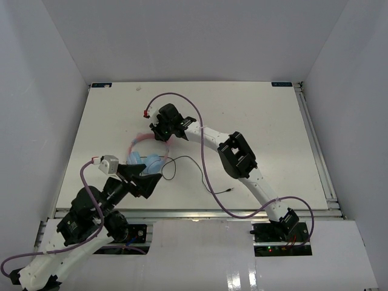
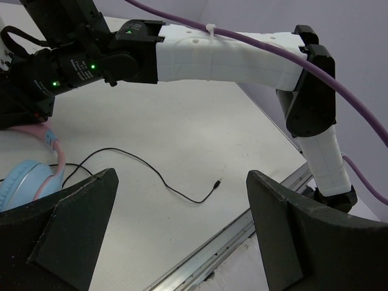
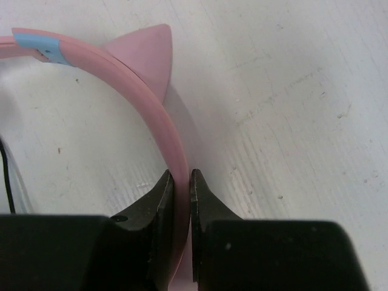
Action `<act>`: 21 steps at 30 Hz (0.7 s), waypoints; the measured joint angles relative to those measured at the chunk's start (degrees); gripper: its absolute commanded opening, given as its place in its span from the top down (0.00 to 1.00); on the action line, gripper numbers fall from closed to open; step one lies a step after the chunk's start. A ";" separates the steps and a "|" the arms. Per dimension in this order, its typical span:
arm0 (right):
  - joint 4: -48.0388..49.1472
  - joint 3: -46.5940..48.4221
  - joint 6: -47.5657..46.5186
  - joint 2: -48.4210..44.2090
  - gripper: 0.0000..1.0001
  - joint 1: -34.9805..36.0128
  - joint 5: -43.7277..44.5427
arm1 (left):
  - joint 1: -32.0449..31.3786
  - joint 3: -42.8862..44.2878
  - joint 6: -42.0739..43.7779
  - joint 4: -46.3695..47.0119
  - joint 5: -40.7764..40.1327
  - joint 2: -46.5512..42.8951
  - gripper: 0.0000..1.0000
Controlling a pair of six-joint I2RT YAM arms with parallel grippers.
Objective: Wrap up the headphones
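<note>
The headphones [image 1: 145, 159] lie left of the table's middle, light-blue ear cups [image 2: 24, 185] toward the near side and pink headband [image 3: 154, 97] arching away. My right gripper [image 3: 182, 182] is shut on the headband, just below a pink cat-ear point [image 3: 148, 51]; from above it [image 1: 160, 130] sits at the band's far side. The thin black cord [image 2: 139, 167] trails right across the table to its jack plug [image 2: 216, 182]. My left gripper [image 2: 182, 176] stands wide open and empty, just near of the ear cups, and its fingers [image 2: 79, 230] frame the cord.
The right arm [image 1: 239, 159] stretches diagonally over the table's middle, with a thick purple cable [image 1: 209, 182] looping beside it. A metal rail [image 2: 242, 227] runs along the table's near edge. White walls close in the left, right and far sides.
</note>
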 measured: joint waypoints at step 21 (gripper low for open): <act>5.64 -73.77 -1.14 -85.84 0.92 -23.08 13.37 | -0.74 -2.83 -7.57 15.28 3.27 35.59 0.02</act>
